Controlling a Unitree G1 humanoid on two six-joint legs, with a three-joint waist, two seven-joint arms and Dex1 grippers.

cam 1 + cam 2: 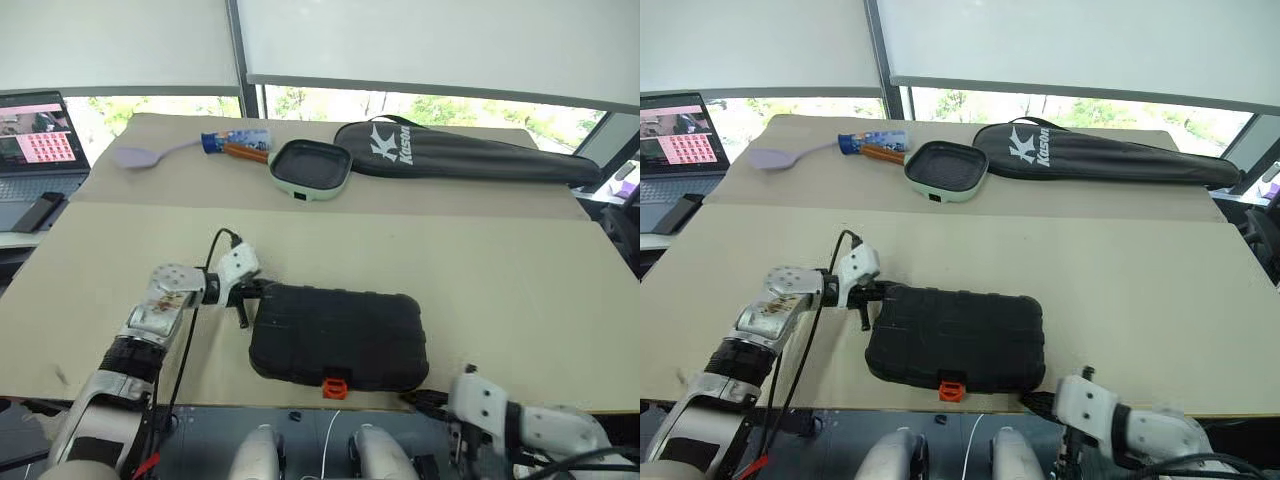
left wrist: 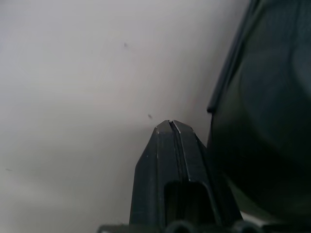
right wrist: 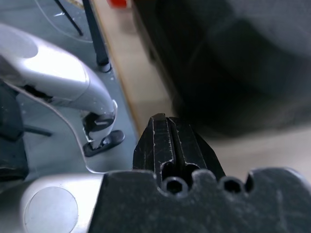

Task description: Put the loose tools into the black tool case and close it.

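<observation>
At the near edge of the beige table (image 1: 520, 290) lies the black tool case (image 1: 340, 335), lid down, closed, orange latch (image 1: 335, 386) facing the robot at the table's front edge. Left gripper (image 1: 243, 312) sits just beside the case's left end, black fingers pressed together, nothing pinched; in the left wrist view the joined fingertips (image 2: 170, 127) hover over bare tabletop with the case's dark curved wall (image 2: 262, 107) close alongside, contact hard to tell. Case shell is moulded black plastic, ribbed top, rounded corners, matte texture. Right gripper (image 3: 163, 121) is low off the case's near right corner, past the table's front edge, fingers also pressed shut and empty; right wrist view shows the case's dark side close ahead above the table edge, apart from the tips, grey floor beneath.

Far side, left to right: open laptop (image 1: 35, 135) on a side surface, dark flat object (image 1: 40, 212) near it, lilac spatula (image 1: 135, 156), blue-labelled packet (image 1: 235, 140) with an orange-brown handle (image 1: 245, 152) touching it, square pale-green grill pan (image 1: 311, 168) with dark ribbed inside, long black zippered bag (image 1: 470, 155) with white logo, soft fabric, tapering to the right. All well apart from the case
</observation>
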